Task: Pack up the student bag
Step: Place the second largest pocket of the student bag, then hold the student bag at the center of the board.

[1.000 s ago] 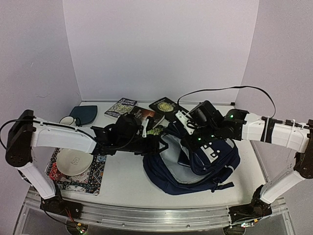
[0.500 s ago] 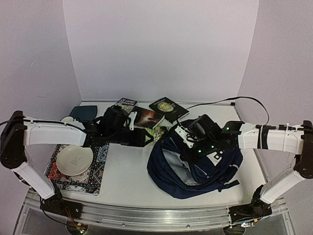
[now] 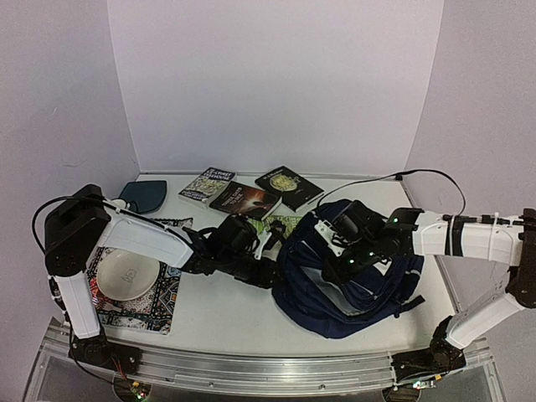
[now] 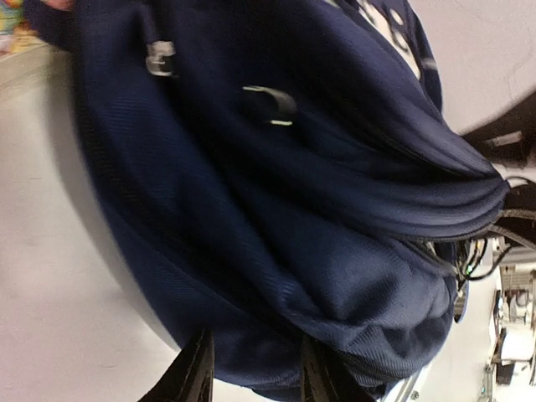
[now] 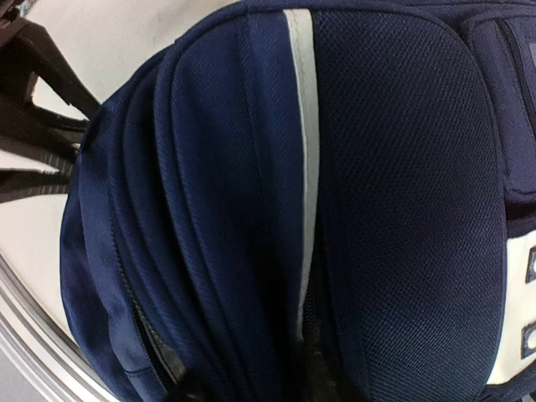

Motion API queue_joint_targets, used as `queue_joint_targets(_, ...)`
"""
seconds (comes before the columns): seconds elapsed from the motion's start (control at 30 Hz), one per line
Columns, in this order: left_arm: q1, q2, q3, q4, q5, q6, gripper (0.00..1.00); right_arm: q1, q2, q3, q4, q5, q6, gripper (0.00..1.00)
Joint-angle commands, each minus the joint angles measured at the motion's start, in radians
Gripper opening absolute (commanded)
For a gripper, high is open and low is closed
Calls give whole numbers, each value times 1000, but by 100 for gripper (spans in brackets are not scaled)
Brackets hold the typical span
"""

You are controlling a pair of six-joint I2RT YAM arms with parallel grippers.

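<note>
Where it lies slumped on the white tabletop, the student bag is seen at the centre right of the overhead frame, its navy fabric bunched into folds. The left claw is set against the bag's left edge, its arm stretched in from the left of the frame. In the left wrist view its two dark fingers are seen moderately apart at the bottom of the frame, with a fold of the bag's fabric lying between them. Whether that fold is actually pinched cannot be told. The right claw is held low over the upper middle of the bag. In the right wrist view the frame is filled by navy mesh and a white stripe; the bottom edge is lost in shadow, and how wide this claw stands cannot be told. Three books are laid in a row at the back of the tabletop, above the bag in the frame. A dark-teal pouch is placed at the upper left, near the wall. A white plate is set on a patterned mat at the lower left, well apart from the bag.
</note>
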Motion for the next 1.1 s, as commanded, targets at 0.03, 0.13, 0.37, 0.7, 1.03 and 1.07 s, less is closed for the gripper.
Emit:
queue_joint_targets(0.03, -65, -32, 55, 74, 27, 47, 39, -12, -59, 83, -108, -7, 13, 47)
queue_joint_targets(0.13, -64, -94, 13, 68, -22, 86, 43, -11, -80, 124, -137, -28, 16, 65)
queue_joint_targets(0.37, 42, -173, -58, 54, -54, 136, 47, -23, -13, 263, -143, 26, 77, 90)
queue_joint_targets(0.7, 106, -117, 5, 54, -60, 200, 48, -61, 344, 494, -144, 198, 274, 98)
queue_joint_targets(1.03, 110, -63, 34, 54, -66, 248, 48, -70, 510, 528, -165, 252, 334, 81)
queue_joint_targets(1.07, 110, -63, 34, 54, -63, 253, 48, -73, 504, 513, -165, 244, 332, 75)
